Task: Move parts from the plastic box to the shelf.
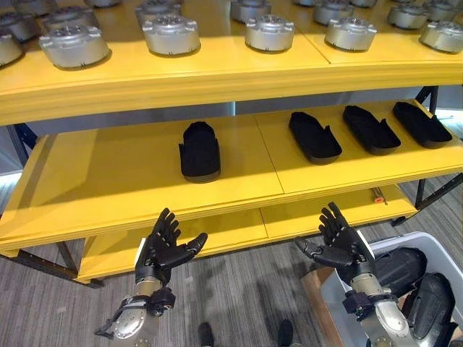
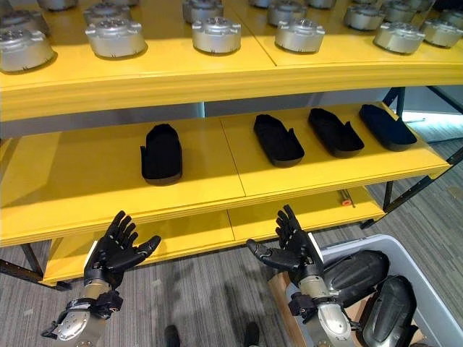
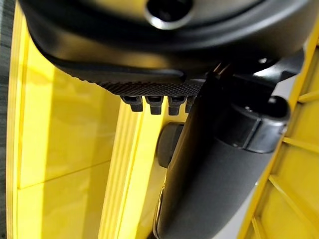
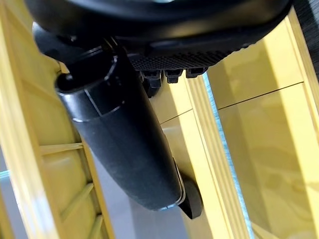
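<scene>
While both arms reach forward, the yellow shelf (image 1: 108, 181) carries four black parts (image 1: 199, 150) on its middle level and silver housings (image 1: 171, 34) above. More black parts lie in the plastic box (image 1: 441, 249) at lower right. Left robot hand (image 1: 160, 249) and right robot hand (image 1: 341, 244) are spread wide, holding nothing.
</scene>
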### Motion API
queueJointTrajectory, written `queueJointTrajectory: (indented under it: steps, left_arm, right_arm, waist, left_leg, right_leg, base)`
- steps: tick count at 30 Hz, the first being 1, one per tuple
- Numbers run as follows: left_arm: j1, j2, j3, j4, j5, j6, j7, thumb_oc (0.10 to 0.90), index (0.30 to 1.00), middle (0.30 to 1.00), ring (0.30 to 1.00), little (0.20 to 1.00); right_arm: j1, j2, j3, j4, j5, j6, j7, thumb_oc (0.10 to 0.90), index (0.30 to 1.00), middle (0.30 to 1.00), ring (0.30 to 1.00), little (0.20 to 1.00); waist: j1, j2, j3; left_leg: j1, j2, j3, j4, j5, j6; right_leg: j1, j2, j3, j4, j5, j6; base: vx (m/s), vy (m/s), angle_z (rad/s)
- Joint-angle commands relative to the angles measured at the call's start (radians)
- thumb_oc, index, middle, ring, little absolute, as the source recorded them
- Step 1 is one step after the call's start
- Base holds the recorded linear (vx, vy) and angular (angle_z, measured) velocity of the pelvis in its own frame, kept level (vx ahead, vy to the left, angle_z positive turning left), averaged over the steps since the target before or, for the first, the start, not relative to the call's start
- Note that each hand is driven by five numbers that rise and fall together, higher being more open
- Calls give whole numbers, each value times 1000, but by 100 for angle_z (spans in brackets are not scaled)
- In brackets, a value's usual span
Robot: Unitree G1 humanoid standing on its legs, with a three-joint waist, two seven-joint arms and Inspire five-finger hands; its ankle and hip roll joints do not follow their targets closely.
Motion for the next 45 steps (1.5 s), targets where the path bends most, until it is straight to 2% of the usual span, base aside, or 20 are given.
queueJointTrajectory:
  steps: [1,5,8,9,12,16,17,19,20,22,27,34,35,37,42,45]
  left_arm:
    - [-90,20,9,-26,39,-76,-14,900,1000,1000,1000,1000]
    - [-99,10,8,-15,37,-79,-11,900,1000,1000,1000,1000]
    - [-105,6,3,-12,36,-79,-12,900,1000,1000,1000,1000]
    - [-103,3,-2,-13,40,-78,-21,900,1000,1000,1000,1000]
    - [-101,2,-4,-13,42,-78,-25,900,1000,1000,1000,1000]
    - [-105,2,-3,-10,45,-78,-26,900,1000,1000,1000,1000]
    - [-109,-1,-6,-10,42,-80,-28,900,1000,1000,1000,1000]
    - [-111,-4,-7,-15,34,-81,-29,900,1000,1000,1000,1000]
    - [-110,-7,-4,-20,32,-82,-28,900,1000,1000,1000,1000]
    - [-105,-8,2,-28,22,-82,-35,900,1000,1000,1000,1000]
    - [-88,-10,-4,-24,6,-80,-49,900,1000,1000,1000,1000]
    - [-81,7,-4,-27,6,-80,-51,900,1000,1000,1000,1000]
    - [-86,14,-7,-31,11,-79,-51,900,1000,1000,1000,1000]
    - [-92,18,-14,-29,15,-79,-49,900,1000,1000,1000,1000]
    - [-99,33,-16,-37,26,-78,-50,900,1000,1000,1000,1000]
    - [-111,50,-17,-42,45,-80,-46,900,1000,1000,1000,1000]
  right_arm:
    - [-98,-16,-38,-81,42,-94,5,900,1000,1000,1000,1000]
    - [-103,-14,-29,-79,50,-97,4,900,1000,1000,1000,1000]
    - [-93,-24,-34,-85,56,-102,9,900,1000,1000,1000,1000]
    - [-85,-29,-39,-93,62,-107,18,900,1000,1000,1000,1000]
    - [-79,-32,-40,-97,69,-113,23,900,1000,1000,1000,1000]
    - [-77,-35,-38,-89,69,-115,22,900,1000,1000,1000,1000]
    - [-77,-40,-38,-84,78,-118,21,900,1000,1000,1000,1000]
    - [-84,-43,-40,-76,80,-120,20,900,1000,1000,1000,1000]
    - [-90,-44,-38,-69,82,-121,19,900,1000,1000,1000,1000]
    - [-100,-53,-38,-67,91,-119,26,900,1000,1000,1000,1000]
    - [-86,-49,-45,-57,98,-106,38,900,1000,1000,1000,1000]
    - [-89,-36,-29,-46,97,-87,43,900,1000,1000,1000,1000]
    - [-92,-28,-18,-41,110,-74,51,900,1000,1000,1000,1000]
    - [-93,-24,-10,-40,126,-67,58,900,1000,1000,1000,1000]
    - [-84,-18,0,-39,145,-53,70,900,1000,1000,1000,1000]
    - [-76,-9,12,-39,156,-39,81,900,1000,1000,1000,1000]
  waist:
    - [0,11,-31]
    - [-4,12,-32]
    - [-13,14,-22]
    - [-20,16,-12]
    - [-24,17,2]
    - [-19,16,15]
    - [-9,12,27]
    - [-2,7,27]
    - [9,2,31]
    - [17,-2,33]
    - [3,11,18]
    - [-1,8,5]
    - [-6,1,-2]
    - [-9,-6,-7]
    - [-14,-21,-7]
    - [-24,-41,-1]
  left_leg:
    - [7,47,-32,-7,-44,-22]
    - [19,72,-17,-7,-35,-31]
    - [27,109,-3,-7,-18,-45]
    - [25,134,3,-5,-1,-55]
    - [19,153,-3,1,11,-60]
    - [9,150,-36,13,12,-58]
    - [-9,120,-118,35,-9,-50]
    - [-38,81,-202,48,-27,-44]
    - [-57,48,-274,70,-47,-38]
    - [-78,12,-345,94,-76,-26]
    - [-31,4,-288,81,-105,-11]
    - [29,-20,-220,43,-128,13]
    - [52,-37,-189,23,-138,25]
    - [67,-50,-172,12,-146,36]
    - [78,-72,-154,5,-159,54]
    - [88,-99,-132,2,-177,76]
  right_leg:
    - [50,-18,29,28,-116,54]
    - [53,5,56,22,-121,45]
    - [51,40,86,9,-126,31]
    - [46,69,105,3,-133,18]
    - [35,95,126,-1,-135,6]
    - [27,106,141,0,-135,1]
    - [21,108,153,1,-135,-3]
    - [6,105,157,1,-129,-5]
    - [-2,102,171,4,-126,-7]
    - [-12,101,189,11,-124,-9]
    - [17,70,200,11,-125,6]
    - [11,39,244,23,-111,34]
    - [-2,18,265,35,-102,51]
    - [-8,5,277,43,-99,63]
    - [-23,-16,294,71,-99,78]
    - [-45,-40,316,98,-83,106]
  base:
    - [-18,-33,-2]
    - [-30,-75,-18]
    - [-52,-162,-31]
    - [-60,-179,-14]
    - [-56,-167,-24]
    - [-29,-77,-23]
    - [-31,-61,-24]
    - [-24,-45,-22]
    - [-8,-5,-36]
    - [-3,11,-34]
    - [82,146,-23]
    - [36,164,-21]
    - [12,249,-34]
    - [12,252,-33]
    - [-6,126,-19]
    - [-29,195,-7]
